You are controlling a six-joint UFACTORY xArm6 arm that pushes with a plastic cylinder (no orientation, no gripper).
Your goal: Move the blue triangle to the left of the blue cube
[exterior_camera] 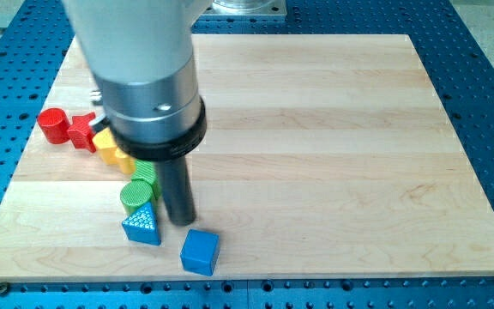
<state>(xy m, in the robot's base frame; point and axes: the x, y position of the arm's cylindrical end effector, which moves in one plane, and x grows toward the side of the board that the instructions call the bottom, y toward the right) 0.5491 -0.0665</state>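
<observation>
Two blue pieces sit near the bench's [333,129] bottom edge: the blue triangle [142,226] already left of the blue cube [200,251]. No claw here; my tip [180,221] stands just right of the triangle, between them.

Evenly and brightly lit from above, with soft shadows and little glare.

The wooden board [316,129] is lit uniformly, and its grain is seen clearly out to the far right corner. Short, soft shadows are cast beside the blue cube [200,251] and the blue triangle [141,225] near the board's near edge, and a faint one around my tip [179,220]. A mild sheen is carried on the metal collar of the arm [148,94], whose pale upper body is rendered large and slightly soft at the view's top. The board's edges are shown converging by perspective. Block textures are resolved sharply; motion blur is noticed on the arm and my tip.
</observation>
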